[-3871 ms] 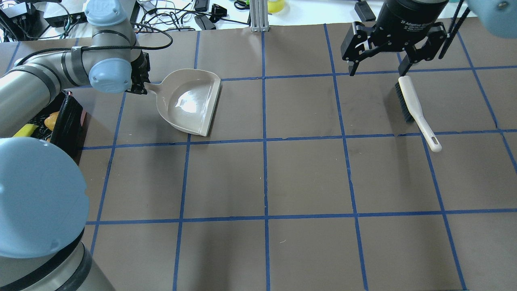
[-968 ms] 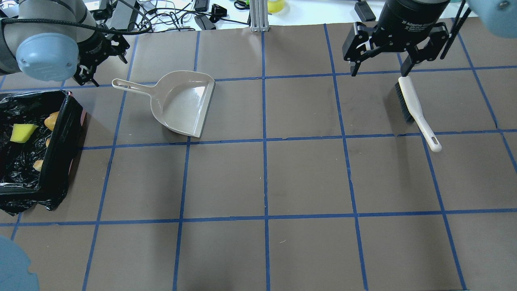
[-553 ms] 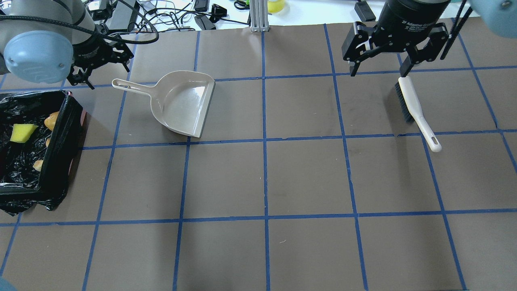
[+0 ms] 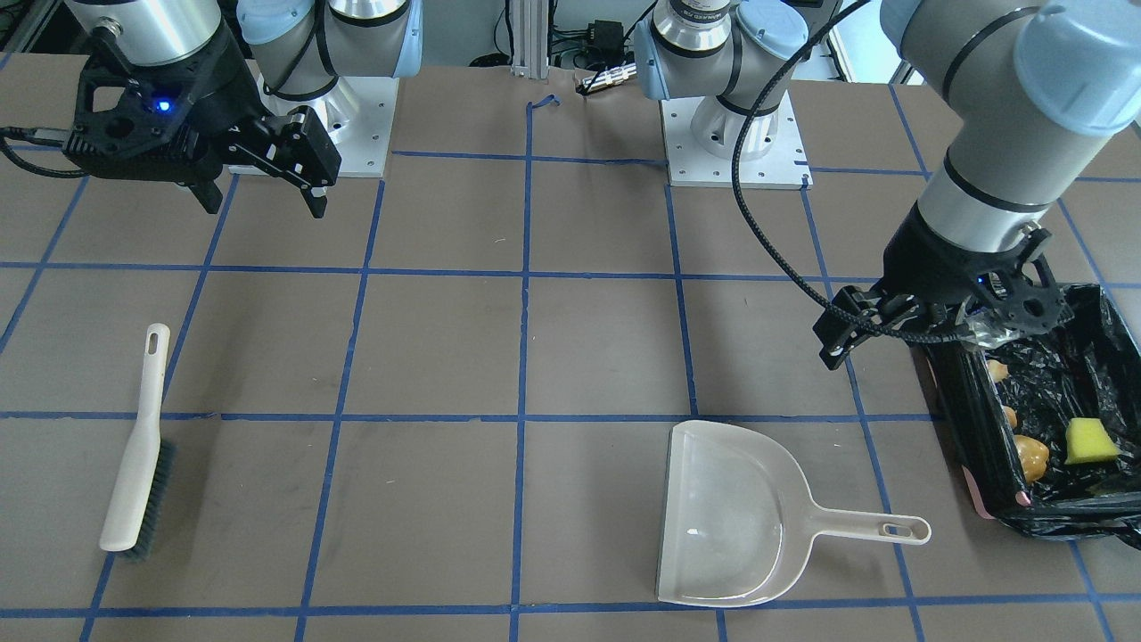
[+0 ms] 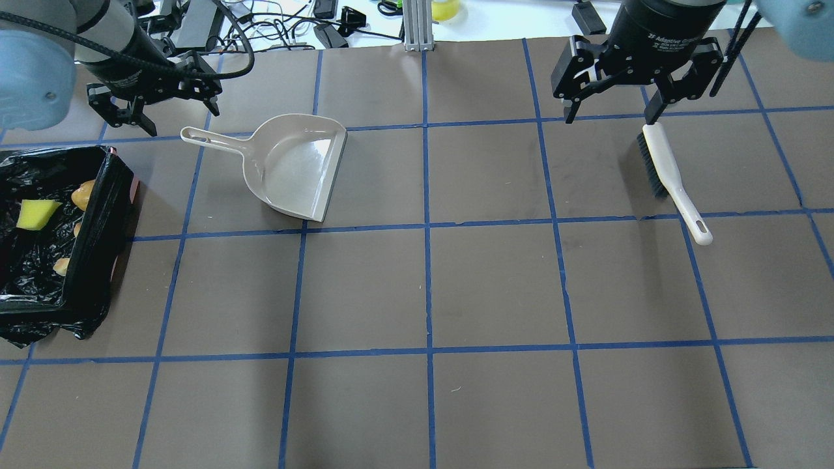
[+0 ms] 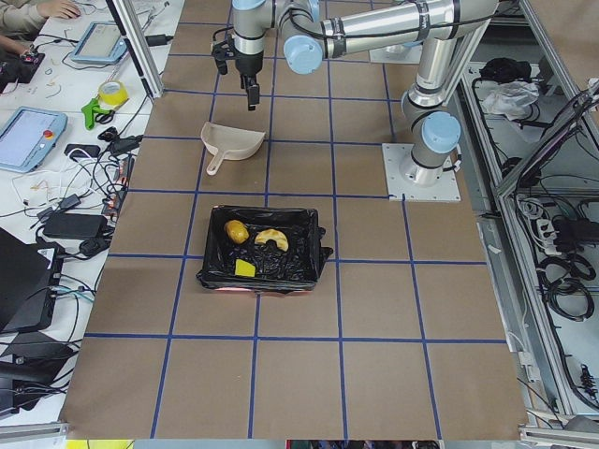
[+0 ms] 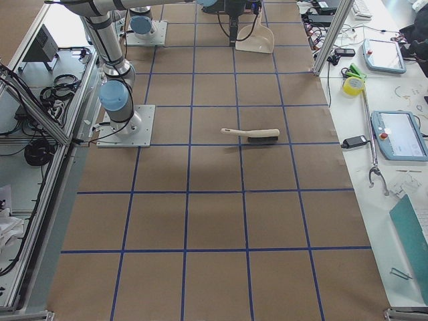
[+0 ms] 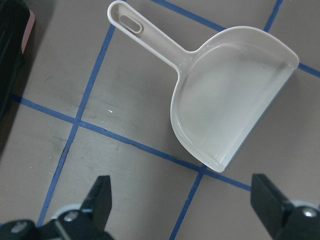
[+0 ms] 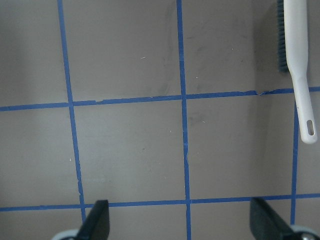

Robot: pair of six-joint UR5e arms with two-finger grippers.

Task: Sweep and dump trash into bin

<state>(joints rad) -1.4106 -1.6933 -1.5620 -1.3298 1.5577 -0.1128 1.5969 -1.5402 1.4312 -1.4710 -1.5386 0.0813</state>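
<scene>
The bin (image 5: 98, 215) stands at the table's left edge, lined with a black bag. Inside lies the trash: a yellow wedge (image 5: 36, 213), a golden-brown lump (image 5: 83, 193) and a pale crescent slice (image 6: 271, 239). The beige dustpan (image 5: 293, 166) rests flat and empty on the table, handle toward the bin. My left gripper (image 5: 176, 117) hovers open just beyond the handle's end, holding nothing. A white brush (image 5: 671, 176) lies at the far right. My right gripper (image 5: 609, 117) hangs open above and left of the bristle end, apart from it.
Blue tape lines divide the brown table top into squares. Cables and small devices (image 5: 293, 26) crowd the strip past the far edge, beside an aluminium post (image 5: 417, 26). Tablets and tools (image 6: 37, 131) lie on the side bench.
Since 3.9 s ago my left gripper has let go of the dustpan handle and risen away. Over the last second it drifted a little right. The right arm and brush stayed still.
</scene>
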